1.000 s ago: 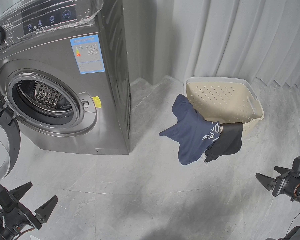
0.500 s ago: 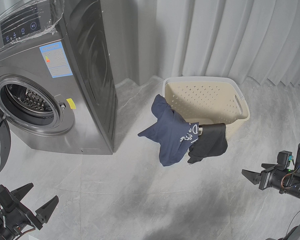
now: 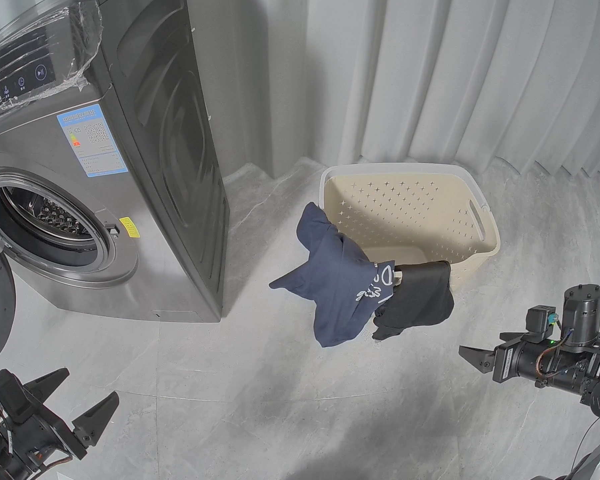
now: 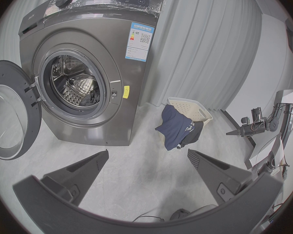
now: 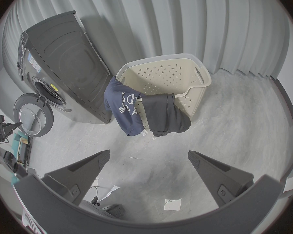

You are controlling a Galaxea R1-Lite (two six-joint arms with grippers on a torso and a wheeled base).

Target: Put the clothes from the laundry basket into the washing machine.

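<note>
We're at the approach step, nothing picked up yet. R gripper is wide open and empty, and it points toward the laundry basket. The basket sits on the floor straight ahead of it, well apart.

Two clothes hang over the basket rim on the side nearest that gripper. The navy T-shirt and the black garment touch each other, and both trail down outside the basket wall.

L gripper is also open w/ nothing in it. The washing machine stands ahead of it, w/ the door swung fully open and the drum clear to reach. There's something dark low in the drum, but we can't tell what.

Next move, as we judge it:
- Bring R gripper fwd and down onto the draped cloth at the rim.
- Pinch one piece only; the black one lies closer to it.
- Lift high enough to free the hanging tail from the rim, since the basket is light and may tip or drag.
</note>
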